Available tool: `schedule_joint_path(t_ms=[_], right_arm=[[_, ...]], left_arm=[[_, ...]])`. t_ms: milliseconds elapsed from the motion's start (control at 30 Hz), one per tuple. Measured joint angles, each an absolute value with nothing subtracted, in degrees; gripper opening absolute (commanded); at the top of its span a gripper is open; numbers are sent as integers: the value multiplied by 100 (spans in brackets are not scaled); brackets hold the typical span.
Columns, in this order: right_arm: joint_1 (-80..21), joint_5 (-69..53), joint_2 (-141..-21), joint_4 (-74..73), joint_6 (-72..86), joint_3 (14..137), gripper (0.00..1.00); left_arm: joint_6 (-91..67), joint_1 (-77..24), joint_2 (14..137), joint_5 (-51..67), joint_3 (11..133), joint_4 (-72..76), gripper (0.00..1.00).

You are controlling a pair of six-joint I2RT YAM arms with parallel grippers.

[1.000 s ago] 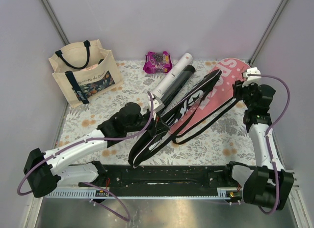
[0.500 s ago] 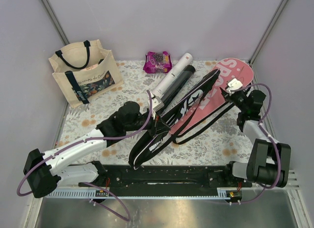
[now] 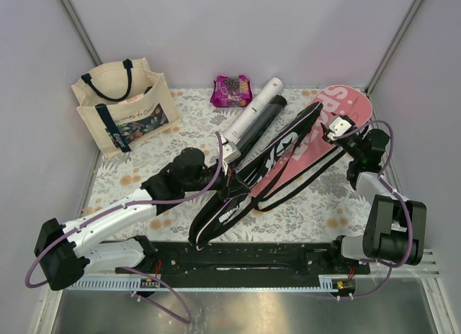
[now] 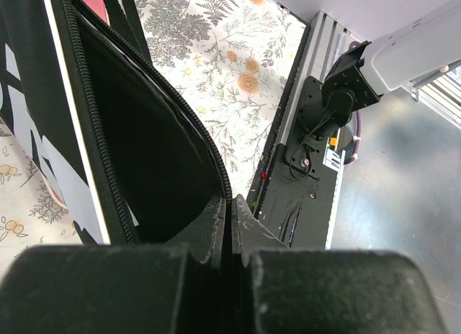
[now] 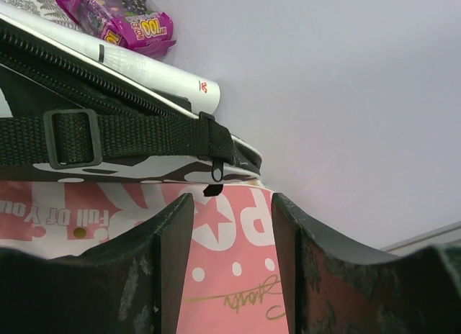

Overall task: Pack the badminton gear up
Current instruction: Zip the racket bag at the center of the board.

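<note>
We read "SPO" on the pink cover point(image 3: 344, 102); beside it the black cover point(image 3: 223, 215) gapes, contents hidden. Our left gripper point(image 4: 230, 204) pinches its zipper edge; the right gripper point(image 5: 230, 204) hangs spread above the pink cover.

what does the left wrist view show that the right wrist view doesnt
Only the left wrist view: the dark inside of the open black cover, its edge pinched in the shut left gripper, and the right arm's base. Only the right wrist view: the snack packet, the white tube, a buckled strap, and the open right gripper over the pink cover lettering. Both: the black cover's zipper and a bit of flowered tablecloth.
</note>
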State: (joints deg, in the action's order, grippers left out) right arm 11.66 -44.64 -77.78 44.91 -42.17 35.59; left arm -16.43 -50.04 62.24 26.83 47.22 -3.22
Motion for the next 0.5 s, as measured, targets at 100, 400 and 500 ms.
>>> schedule_joint_path(t_ms=[100,400,500], right_arm=[[1098,-4458,-7804,4414,-4403,3658,56],[996,-4451,-7872,3909,-4978,3931,52],[945,-4449,-7883,3701,-5129,3972,52]], left_arm=[[-1653,-4987,6224,2724,4722,-307,0],[-1684,-4950,6224,2832,4722,-285,0],[-1699,-4941,6224,2853,4722,-281,0]])
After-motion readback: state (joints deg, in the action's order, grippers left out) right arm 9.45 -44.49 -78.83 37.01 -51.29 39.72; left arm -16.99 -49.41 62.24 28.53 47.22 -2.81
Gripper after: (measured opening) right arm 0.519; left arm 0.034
